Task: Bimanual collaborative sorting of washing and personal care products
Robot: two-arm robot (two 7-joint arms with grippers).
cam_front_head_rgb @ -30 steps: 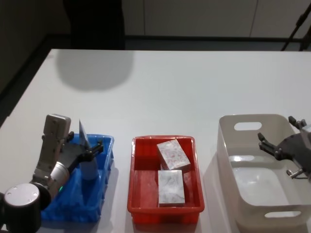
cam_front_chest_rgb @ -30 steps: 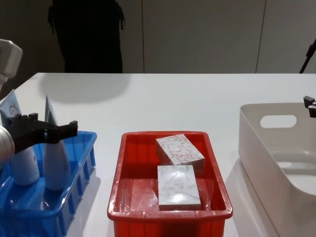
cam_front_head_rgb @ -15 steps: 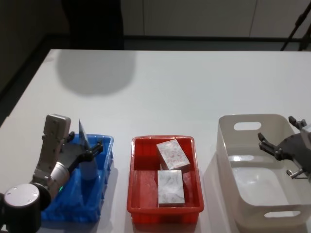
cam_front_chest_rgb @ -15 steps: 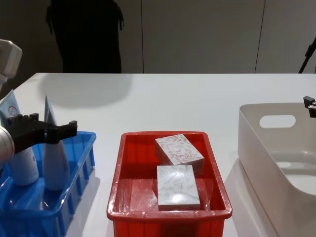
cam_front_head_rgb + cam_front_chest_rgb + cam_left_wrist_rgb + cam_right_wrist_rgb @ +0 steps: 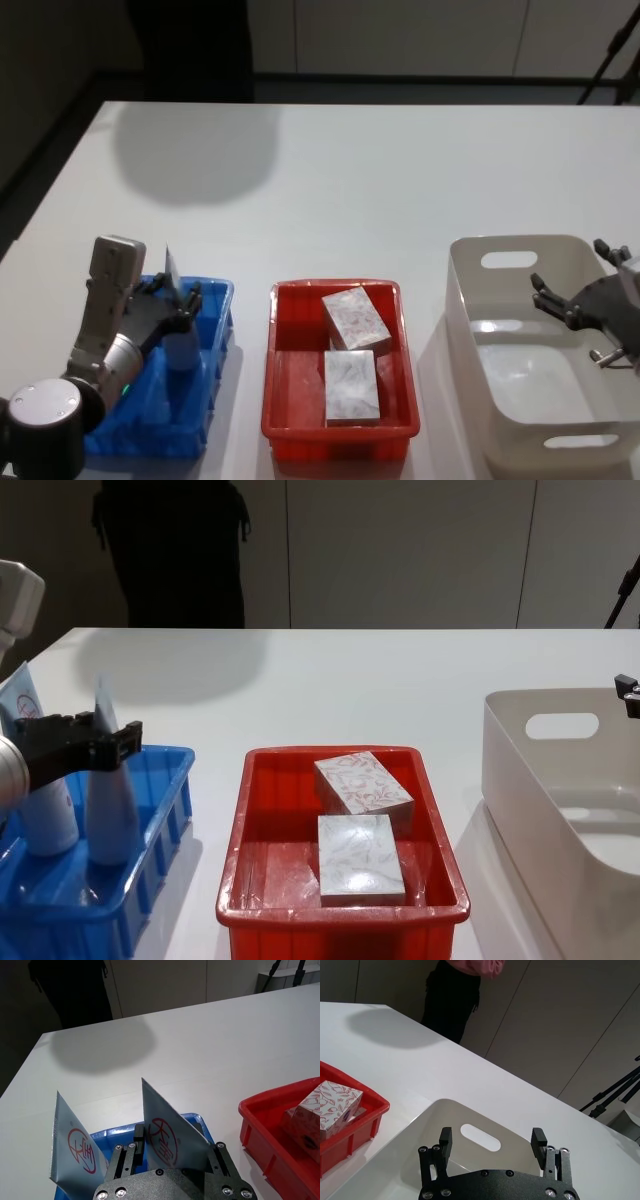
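**Left gripper pinches tube**

The tube stands upright in the blue crate, a second tube just beside it. Two boxes lie in the red crate. The right gripper hangs spread over the tub.

Tubes in left crate, boxes in middle crate.

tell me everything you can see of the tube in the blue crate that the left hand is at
The pale blue squeeze tube stands upright in the blue crate, its lower end down inside and its flat crimped end up. That top edge is finely serrated, and a round red logo sits just below it. It looks like soft plastic. The left hand sits around its upper part; whether it is gripping cannot be told. A second tube of the same kind stands beside it, on the robot's left.
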